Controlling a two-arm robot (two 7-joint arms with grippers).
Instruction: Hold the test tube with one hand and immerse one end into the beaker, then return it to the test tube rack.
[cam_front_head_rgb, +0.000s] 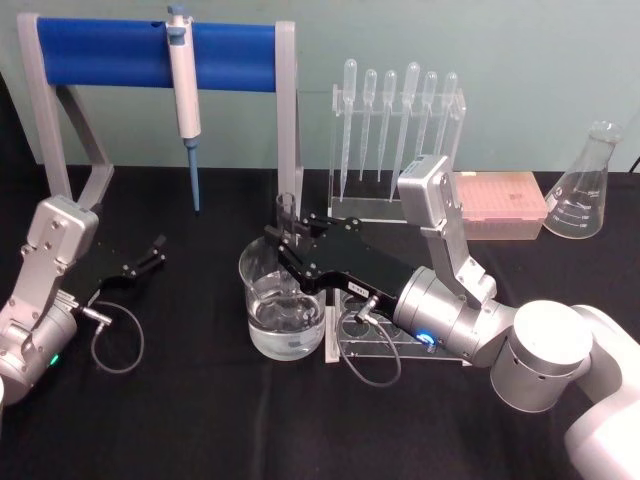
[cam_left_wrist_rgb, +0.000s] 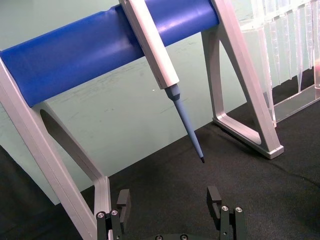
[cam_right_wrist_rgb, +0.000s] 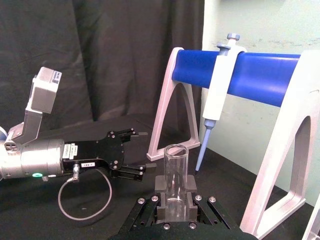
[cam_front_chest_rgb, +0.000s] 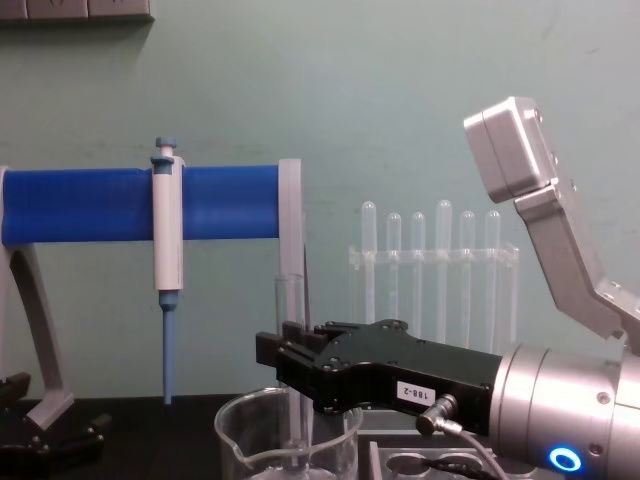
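Right gripper (cam_front_head_rgb: 281, 243): black, on a silver wrist with a blue light ring, reaching in from 4 o'clock across the black table (cam_front_head_rgb: 200, 420) to a spot over the beaker's far rim. Its fingers (cam_right_wrist_rgb: 191, 184) are closed to the width of the test tube and press it from both sides.
Test tube (cam_front_head_rgb: 287, 212): clear glass, upright with the open rim up, clamped about midway along its length. Its lower end hangs inside the beaker, below the rim; whether it reaches the liquid cannot be told.
Beaker (cam_front_head_rgb: 252, 272): wide clear glass, partly filled with clear liquid, at the middle of the table. In the chest view the spout points to 9 o'clock.
Test tube rack (cam_front_head_rgb: 400, 350): clear, with round holes in its top, just beside the beaker at 3 o'clock, under the right wrist.
Left gripper (cam_front_head_rgb: 150, 255): well apart from the beaker at 9 o'clock, low over the table, jaws spread wide with nothing between them.
Pipettor (cam_front_head_rgb: 183, 90): white and blue, hanging tip down from the blue bar stand (cam_front_head_rgb: 110, 50) at 11 o'clock.
Pipettes (cam_front_head_rgb: 395, 120): 6, bulbs up, in a clear holder at 1 o'clock.
Tip box (cam_front_head_rgb: 500, 205) and conical flask (cam_front_head_rgb: 585, 185): side by side at 2 o'clock, the flask farther out.
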